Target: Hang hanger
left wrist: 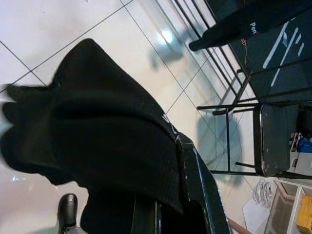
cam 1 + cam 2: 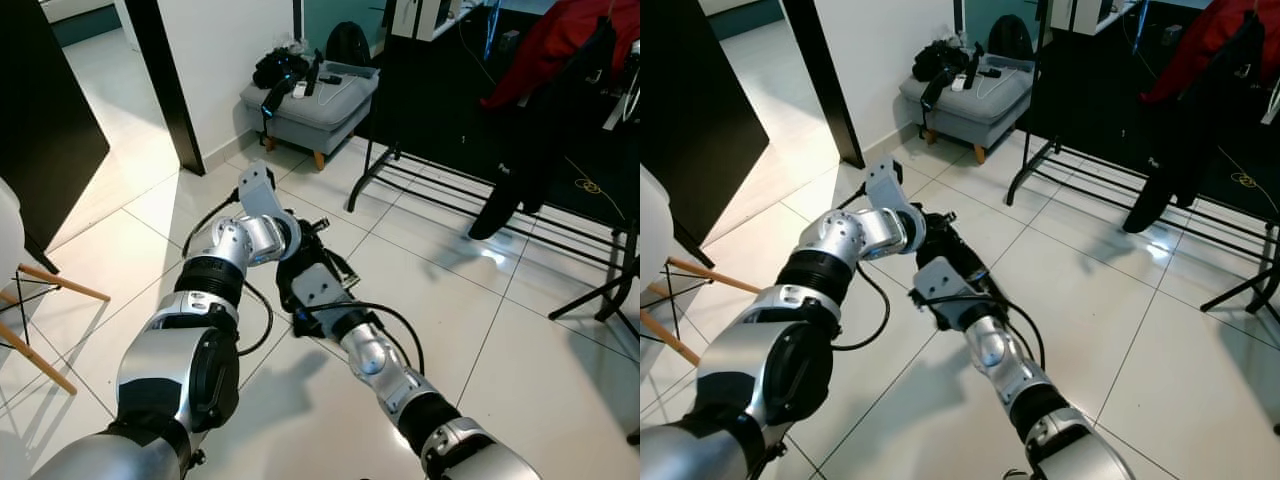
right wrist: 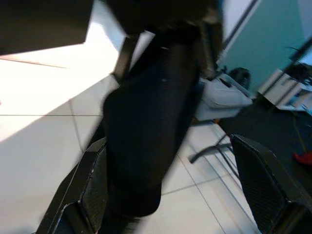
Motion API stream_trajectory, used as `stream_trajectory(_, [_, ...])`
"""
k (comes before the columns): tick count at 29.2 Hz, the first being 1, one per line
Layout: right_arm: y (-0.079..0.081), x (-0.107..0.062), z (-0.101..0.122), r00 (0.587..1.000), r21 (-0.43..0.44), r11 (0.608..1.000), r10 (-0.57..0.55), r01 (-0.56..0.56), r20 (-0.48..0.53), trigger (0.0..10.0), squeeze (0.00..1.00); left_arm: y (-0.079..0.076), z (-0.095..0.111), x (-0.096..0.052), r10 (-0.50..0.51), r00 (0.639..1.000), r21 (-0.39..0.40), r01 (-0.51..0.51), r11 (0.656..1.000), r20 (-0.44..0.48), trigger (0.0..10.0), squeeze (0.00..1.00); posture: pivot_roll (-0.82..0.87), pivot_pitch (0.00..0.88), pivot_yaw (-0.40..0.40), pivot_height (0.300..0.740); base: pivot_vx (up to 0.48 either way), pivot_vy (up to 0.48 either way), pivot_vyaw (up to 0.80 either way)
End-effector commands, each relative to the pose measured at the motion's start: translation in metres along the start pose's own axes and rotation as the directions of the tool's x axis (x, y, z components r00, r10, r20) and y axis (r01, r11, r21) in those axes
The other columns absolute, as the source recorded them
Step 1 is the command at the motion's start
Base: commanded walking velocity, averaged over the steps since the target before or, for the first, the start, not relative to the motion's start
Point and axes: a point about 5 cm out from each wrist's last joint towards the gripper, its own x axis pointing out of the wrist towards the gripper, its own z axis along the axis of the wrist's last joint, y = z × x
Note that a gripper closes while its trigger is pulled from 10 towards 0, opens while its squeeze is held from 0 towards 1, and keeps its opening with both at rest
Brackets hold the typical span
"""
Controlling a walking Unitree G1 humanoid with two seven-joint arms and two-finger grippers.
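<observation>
1. The tiled floor (image 2: 520, 350) carries everything; both arms reach out low over it.
2. The clothes rack (image 2: 430, 190) stands at the floor's far right side, ahead and to the right of both tools. Its base bars run from near right to far left, and I judge the right arm the nearer.
3. A black garment (image 2: 540, 150) and a red garment (image 2: 560, 40) hang on it.
4. The right tool (image 3: 168, 151) is spread open, with a dark blurred shape between its fingers.
5. The left tool (image 2: 935, 230) meets it. I cannot tell whether it is open or closed.
6. The hanger cannot be told from those dark shapes.
7. White letters "Pen" (image 1: 253, 24) read on the black garment.
</observation>
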Motion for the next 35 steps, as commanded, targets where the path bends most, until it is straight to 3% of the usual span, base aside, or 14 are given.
stream_trajectory(1, [0.003, -0.002, -0.004, 1.000, -0.008, 1.000, 0.005, -0.006, -0.026, 10.0, 0.00, -0.007, -0.001, 0.000, -0.023, 1.000, -0.008, 0.023, 1.000, -0.002, 0.0, 0.00, -0.05, 0.159, 0.047, 0.740, 0.000, 0.000, 0.00])
stream_trajectory(7, [0.001, -0.002, -0.008, 0.999, 0.042, 0.999, -0.007, 0.009, -0.052, 10.0, 0.00, -0.016, 0.000, -0.002, -0.057, 0.998, -0.014, 0.057, 0.998, -0.007, 0.0, 0.00, -0.05, 0.160, 0.049, 0.740, 0.000, 0.000, 0.00])
stream_trajectory(8, [0.006, -0.001, -0.004, 0.999, 0.099, 0.995, 0.027, -0.023, -0.035, 10.0, 0.00, -0.021, 0.001, -0.004, -0.075, 0.997, -0.009, 0.075, 0.997, -0.006, 0.0, 0.00, -0.04, 0.158, 0.047, 0.740, 0.000, 0.000, 0.00])
stream_trajectory(11, [0.011, 0.000, 0.000, 0.998, 0.139, 0.989, 0.059, -0.057, -0.014, 10.0, 0.00, -0.022, 0.001, -0.005, -0.081, 0.997, 0.001, 0.081, 0.997, -0.001, 0.0, 0.00, -0.05, 0.157, 0.047, 0.740, 0.000, 0.000, 0.00])
stream_trajectory(12, [0.013, 0.000, 0.002, 0.997, 0.154, 0.985, 0.077, -0.076, -0.002, 8.1, 0.00, -0.022, 0.002, -0.006, -0.081, 0.997, 0.003, 0.081, 0.997, 0.000, 0.0, 0.00, -0.05, 0.157, 0.047, 0.740, 0.000, 0.000, 0.00])
stream_trajectory(14, [0.015, 0.000, 0.003, 0.996, 0.160, 0.983, 0.086, -0.086, 0.004, 8.1, 0.00, -0.022, 0.002, -0.006, -0.081, 0.997, 0.004, 0.081, 0.997, 0.001, 0.0, 0.00, -0.05, 0.157, 0.047, 0.740, 0.000, 0.000, 0.00])
stream_trajectory(15, [0.017, 0.000, 0.004, 0.995, 0.176, 0.979, 0.103, -0.104, 0.013, 4.4, 0.00, -0.022, 0.002, -0.006, -0.080, 0.997, 0.005, 0.080, 0.997, 0.002, 0.0, 0.00, -0.05, 0.158, 0.048, 0.740, 0.000, 0.000, 0.00])
stream_trajectory(17, [0.017, 0.000, 0.004, 0.995, 0.176, 0.979, 0.103, -0.104, 0.013, 4.4, 0.00, -0.022, 0.002, -0.006, -0.080, 0.997, 0.005, 0.080, 0.997, 0.002, 0.0, 0.00, -0.05, 0.158, 0.048, 0.740, 0.000, 0.000, 0.00])
stream_trajectory(18, [0.021, -0.001, 0.006, 0.991, 0.177, 0.975, 0.133, -0.136, 0.029, 0.0, 0.00, -0.023, 0.002, -0.007, -0.082, 0.997, 0.020, 0.082, 0.996, 0.008, 0.0, 0.00, -0.04, 0.158, 0.048, 0.740, 0.000, 0.000, 0.00])
stream_trajectory(35, [0.017, -0.001, 0.005, 0.989, 0.188, 0.971, 0.142, -0.147, 0.035, 0.0, 0.00, -0.031, 0.002, -0.011, -0.122, 0.993, 0.045, 0.122, 0.992, 0.002, 0.0, 0.00, -0.05, 0.156, 0.051, 0.740, 0.000, 0.000, 0.00])
